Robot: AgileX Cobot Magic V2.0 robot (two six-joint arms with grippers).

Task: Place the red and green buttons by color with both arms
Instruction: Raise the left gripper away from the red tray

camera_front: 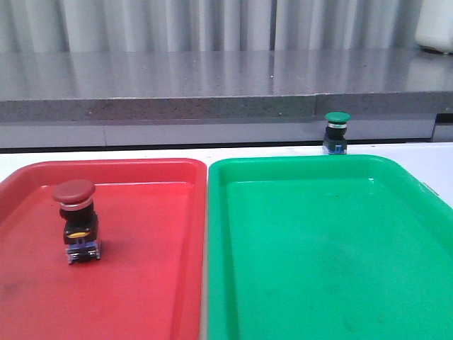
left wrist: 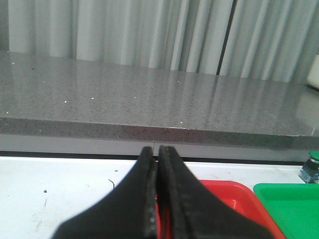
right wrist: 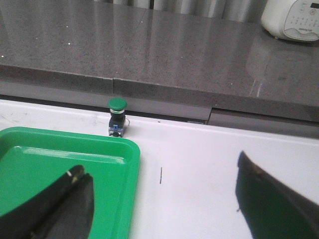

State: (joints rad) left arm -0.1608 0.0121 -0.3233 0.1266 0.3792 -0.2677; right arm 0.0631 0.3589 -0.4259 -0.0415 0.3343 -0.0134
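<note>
The red button stands upright inside the red tray, near its left side. The green button stands upright on the white table just behind the green tray; it also shows in the right wrist view and at the edge of the left wrist view. No gripper shows in the front view. My left gripper is shut and empty, well short of the red tray's far left corner. My right gripper is wide open and empty, well short of the green tray's far right corner and the green button.
A grey stone counter runs along the back behind the white table, with a pale curtain behind it. A white appliance stands on the counter at the right. The two trays sit side by side, touching.
</note>
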